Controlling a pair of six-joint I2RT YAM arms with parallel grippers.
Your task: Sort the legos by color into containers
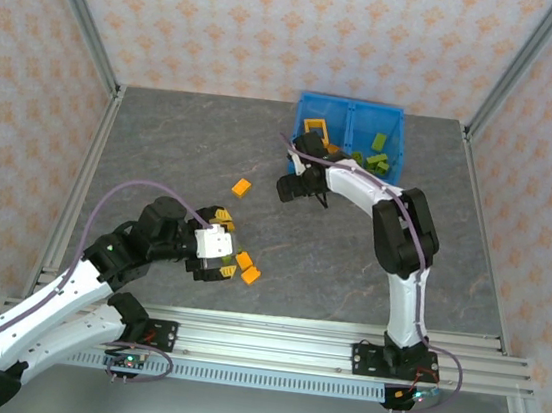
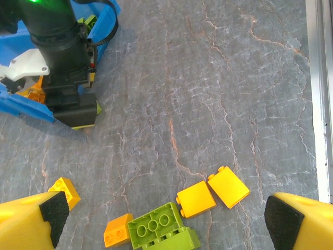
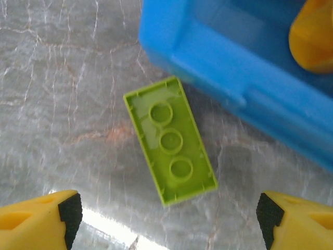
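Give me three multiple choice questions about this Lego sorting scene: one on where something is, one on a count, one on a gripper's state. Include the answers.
1. Where is the lime green brick below the right gripper?
A) on the table beside the blue bin
B) inside the bin
C) stacked on an orange brick

2. How many round hollows show on its underside?
A) two
B) three
C) six

3. The left gripper is:
A) shut on an orange brick
B) shut on a green brick
C) open

Answers:
1 A, it lies flat on the table just outside the bin's wall.
2 B, three rings sit in one row.
3 C, its jaws stand wide apart, holding nothing.
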